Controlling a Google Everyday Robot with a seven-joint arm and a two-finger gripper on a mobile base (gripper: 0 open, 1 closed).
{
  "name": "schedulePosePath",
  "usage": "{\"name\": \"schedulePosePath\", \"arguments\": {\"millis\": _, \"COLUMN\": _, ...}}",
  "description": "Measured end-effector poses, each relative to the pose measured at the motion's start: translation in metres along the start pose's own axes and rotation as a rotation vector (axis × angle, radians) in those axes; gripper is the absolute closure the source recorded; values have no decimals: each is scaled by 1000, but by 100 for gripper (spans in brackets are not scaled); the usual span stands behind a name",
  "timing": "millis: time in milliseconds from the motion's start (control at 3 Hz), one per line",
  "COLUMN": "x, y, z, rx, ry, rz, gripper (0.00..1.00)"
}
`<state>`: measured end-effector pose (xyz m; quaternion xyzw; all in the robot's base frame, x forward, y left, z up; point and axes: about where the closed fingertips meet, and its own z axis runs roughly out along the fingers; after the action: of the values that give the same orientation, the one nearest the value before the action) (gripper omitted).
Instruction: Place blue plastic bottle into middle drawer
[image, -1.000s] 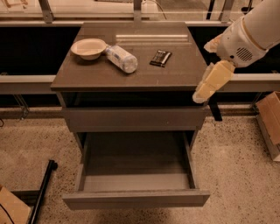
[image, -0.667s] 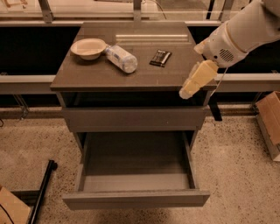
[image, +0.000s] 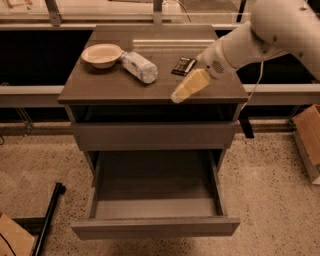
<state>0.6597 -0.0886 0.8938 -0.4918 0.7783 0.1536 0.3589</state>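
Observation:
The blue plastic bottle (image: 139, 66) lies on its side on the cabinet top, just right of the cream bowl (image: 102, 54). The middle drawer (image: 155, 228) is pulled out and open, with a bare grey floor. My gripper (image: 181, 92) has cream fingers and hangs over the front right part of the cabinet top, to the right of the bottle and apart from it. It holds nothing that I can see. The white arm comes in from the upper right.
A small black packet (image: 183, 65) lies on the cabinet top (image: 95, 87) beside the gripper's wrist. A shallower closed drawer front (image: 152, 135) sits above the open drawer. A cardboard box (image: 307, 140) stands on the floor at right; a black bar (image: 47, 220) lies at lower left.
The gripper has moved left and a little farther over the cabinet top, closer to the bottle. The bottle, bowl, packet and drawer have not moved.

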Motion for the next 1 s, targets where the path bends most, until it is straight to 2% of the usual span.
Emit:
{"name": "schedulePosePath", "arguments": {"millis": 333, "x": -32, "y": -20, "z": 26, "rx": -19, "ry": -76, "rz": -23, "gripper": 0}}
{"name": "schedulePosePath", "arguments": {"millis": 667, "x": -33, "y": -20, "z": 25, "rx": -17, "ry": -77, "rz": -23, "gripper": 0}}
{"name": "schedulePosePath", "arguments": {"millis": 1000, "x": -52, "y": -22, "z": 47, "rx": -19, "ry": -159, "rz": -13, "gripper": 0}}
